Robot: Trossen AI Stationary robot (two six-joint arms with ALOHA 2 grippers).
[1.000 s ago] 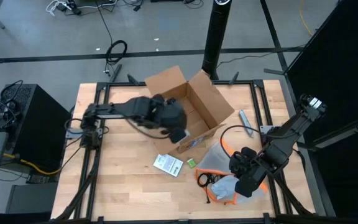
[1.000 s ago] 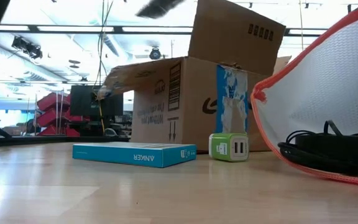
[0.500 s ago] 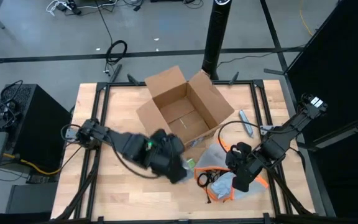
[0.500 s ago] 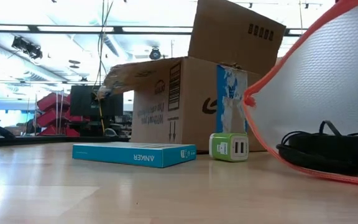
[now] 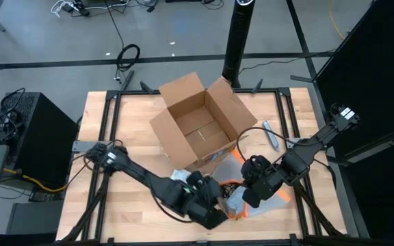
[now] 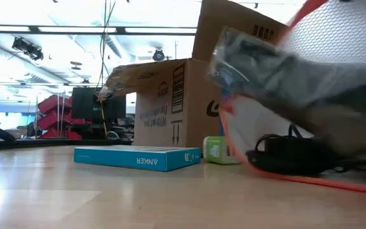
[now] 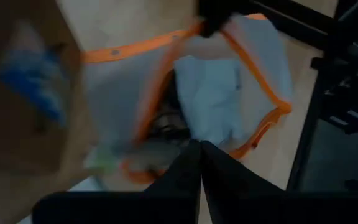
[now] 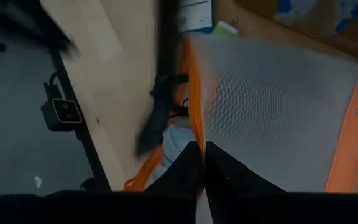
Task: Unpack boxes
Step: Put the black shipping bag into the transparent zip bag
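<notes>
The brown cardboard box (image 5: 200, 126) stands open on its base at the table's far middle; the low view shows its printed side (image 6: 170, 102). A clear mesh pouch with an orange edge (image 5: 237, 199) is near the table's front right, with my right gripper (image 5: 248, 195) shut on it. My left gripper (image 5: 217, 215), shut, hangs just left of the pouch, its tips (image 7: 199, 152) pointing at the pouch's mouth (image 7: 222, 93). I cannot tell whether it touches the pouch. Its fingers are outside the low view. My right gripper pinches the pouch's mesh wall at its orange edge (image 8: 194, 127) between the two shut fingers, coming slanting down from the right. That edge is held up. The pouch's lower part (image 6: 297, 175) lies on the table with a black cable inside.
A flat teal packet (image 6: 137, 157) and a small green charger cube (image 6: 213, 149) lie on the table in front of the box. A grey pen-like thing (image 5: 271, 134) lies right of the box. Black frame rails (image 5: 108, 198) run along the table's sides.
My left gripper has swung from over the box toward the table's near edge and right, sinking down to the pouch. My right gripper has drawn the pouch's raised orange edge a little to the left, so it now partly hides the green cube in the low view.
</notes>
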